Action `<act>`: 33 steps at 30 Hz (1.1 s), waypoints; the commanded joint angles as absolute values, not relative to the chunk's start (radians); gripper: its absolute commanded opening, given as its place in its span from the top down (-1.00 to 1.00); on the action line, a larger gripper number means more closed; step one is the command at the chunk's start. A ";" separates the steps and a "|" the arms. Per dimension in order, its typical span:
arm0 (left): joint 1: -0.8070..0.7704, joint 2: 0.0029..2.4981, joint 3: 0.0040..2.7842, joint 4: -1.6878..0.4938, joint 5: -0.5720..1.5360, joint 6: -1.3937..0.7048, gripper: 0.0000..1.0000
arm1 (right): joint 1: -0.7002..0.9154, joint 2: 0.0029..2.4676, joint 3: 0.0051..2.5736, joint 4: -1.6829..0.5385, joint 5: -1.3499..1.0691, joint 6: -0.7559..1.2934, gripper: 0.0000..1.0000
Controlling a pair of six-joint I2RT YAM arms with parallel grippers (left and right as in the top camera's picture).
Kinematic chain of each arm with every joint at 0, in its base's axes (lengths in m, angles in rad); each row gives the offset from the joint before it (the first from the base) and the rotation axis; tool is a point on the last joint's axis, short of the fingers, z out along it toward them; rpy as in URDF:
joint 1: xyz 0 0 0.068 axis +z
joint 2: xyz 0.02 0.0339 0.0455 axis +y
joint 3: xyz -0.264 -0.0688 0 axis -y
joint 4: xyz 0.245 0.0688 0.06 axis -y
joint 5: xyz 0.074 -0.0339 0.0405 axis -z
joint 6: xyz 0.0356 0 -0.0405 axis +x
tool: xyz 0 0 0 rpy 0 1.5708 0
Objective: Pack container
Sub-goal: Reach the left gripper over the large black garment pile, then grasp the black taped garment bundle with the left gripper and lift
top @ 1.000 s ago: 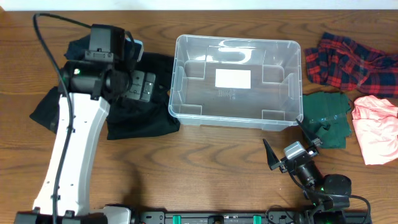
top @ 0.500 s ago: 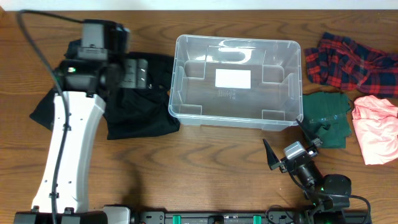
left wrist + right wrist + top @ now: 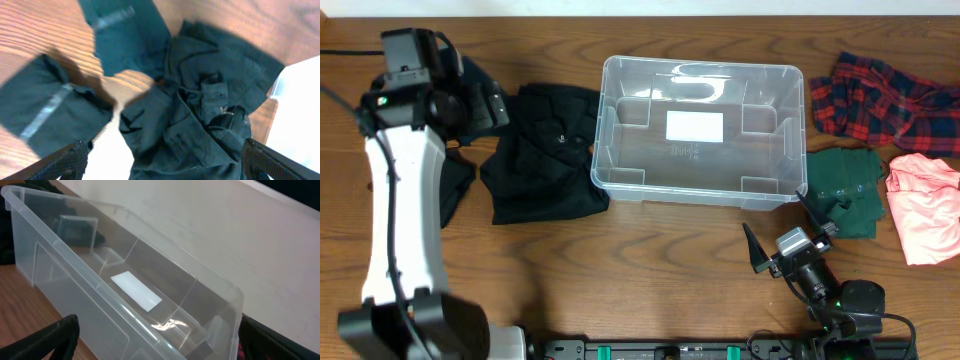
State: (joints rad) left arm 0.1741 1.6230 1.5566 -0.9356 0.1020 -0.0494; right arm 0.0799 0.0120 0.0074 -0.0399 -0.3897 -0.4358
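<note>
The clear plastic container [image 3: 603, 135] stands open in the middle of the table, a white label [image 3: 694, 126] on its base and nothing inside. A black garment [image 3: 545, 150] lies crumpled against its left wall. My left gripper [image 3: 486, 103] hangs open over the garment's left end. In the left wrist view the garment [image 3: 200, 115] lies among other dark cloths under my left gripper [image 3: 162, 170], whose jaws hold nothing. My right gripper [image 3: 785, 231] is held open above the table, just below the container's right corner. The right wrist view has my right gripper [image 3: 160, 352] facing the container [image 3: 75, 287].
A red plaid cloth [image 3: 880, 95], a dark green cloth [image 3: 845, 185] and a pink cloth [image 3: 925, 205] lie right of the container. More black fabric [image 3: 455, 185] spreads beside my left arm. Bare wood runs along the front of the table.
My left arm has swung left, away from the container, and its gripper now hangs over the black garment's left end. The right arm has not moved.
</note>
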 commanded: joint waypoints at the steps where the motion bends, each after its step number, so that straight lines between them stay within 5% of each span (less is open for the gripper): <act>1: 0.178 1.706 1.575 -0.937 0.143 -0.018 -0.96 | 0.086 0.007 0.006 -0.042 -0.396 -0.446 -0.98; 33: 0.178 2.116 1.572 -0.896 0.150 0.138 -0.96 | 0.086 0.007 0.006 -0.042 -0.396 -0.446 -0.98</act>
State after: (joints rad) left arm 0.1741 2.0724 1.5566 -0.8898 0.1513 0.1284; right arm 0.0803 0.0120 0.0074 -0.0399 -0.3897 -0.4358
